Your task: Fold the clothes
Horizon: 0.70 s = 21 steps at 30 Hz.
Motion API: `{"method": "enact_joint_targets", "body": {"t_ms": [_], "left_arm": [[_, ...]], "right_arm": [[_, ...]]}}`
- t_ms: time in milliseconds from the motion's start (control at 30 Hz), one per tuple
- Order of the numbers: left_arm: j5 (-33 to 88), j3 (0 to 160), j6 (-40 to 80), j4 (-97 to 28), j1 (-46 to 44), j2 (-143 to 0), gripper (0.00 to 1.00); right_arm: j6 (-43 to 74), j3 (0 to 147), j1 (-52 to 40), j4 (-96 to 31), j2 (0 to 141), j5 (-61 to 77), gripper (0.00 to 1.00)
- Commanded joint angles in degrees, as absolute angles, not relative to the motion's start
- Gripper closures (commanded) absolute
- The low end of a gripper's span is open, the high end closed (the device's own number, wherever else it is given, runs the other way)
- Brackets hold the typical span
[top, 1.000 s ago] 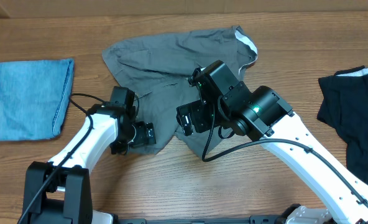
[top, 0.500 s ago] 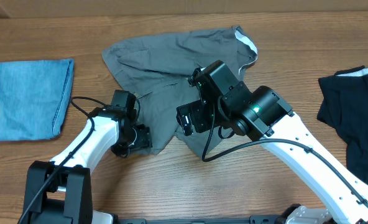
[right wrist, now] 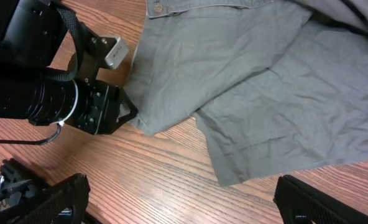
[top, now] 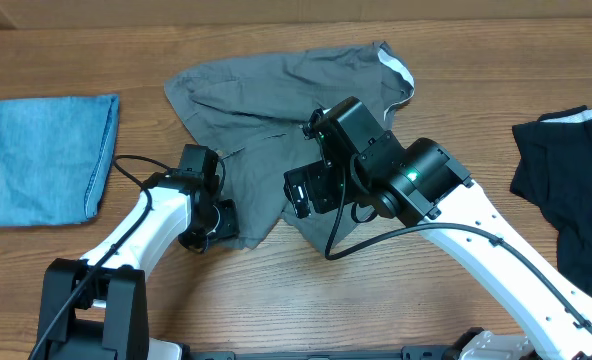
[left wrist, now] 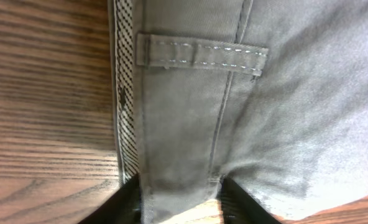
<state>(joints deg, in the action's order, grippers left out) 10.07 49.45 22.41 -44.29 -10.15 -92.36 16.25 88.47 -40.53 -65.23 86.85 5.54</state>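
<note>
The two dark fingers (left wrist: 123, 200) of my left gripper (left wrist: 181, 202) stand either side of the stitched edge band (left wrist: 171, 124) of the grey garment (top: 276, 95). Cloth fills the gap between them, but whether they truly pinch it or only straddle it I cannot tell. I judge that spot was picked because the doubled band, just below a belt loop (left wrist: 199, 55), gives firmer purchase than the thin wrinkled cloth. My right gripper (right wrist: 184, 205) hangs over the garment's near flap with its jaws spread wide and nothing between them, probably waiting to take a second corner so the fold can be lifted evenly. The garment lies rumpled on the table (top: 476, 60), middle to far side, its near-left corner at the left gripper. A blue denim piece (top: 46, 155) sits well apart on the left, and a black garment (top: 566, 190) well apart on the right. Folding looks barely begun.
</note>
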Motion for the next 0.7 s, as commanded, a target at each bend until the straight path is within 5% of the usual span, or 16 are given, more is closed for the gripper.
{"method": "enact_joint_targets", "body": {"t_ms": [0,167,667], "left_arm": [[10.5,48.8,22.5,-44.0,-10.5,-92.2,0.76],[10.3,48.8,22.5,-44.1,-10.5,-92.2,0.92],[9.4,48.8,22.5,-44.1,-10.5,-92.2,0.96]], "right_arm": [[16.1,88.5,-40.5,-65.0,86.8,5.2,0.0],[16.1,88.5,-40.5,-65.0,86.8,5.2,0.0],[16.6,88.5,-40.5,-65.0,86.8,5.3,0.0]]}}
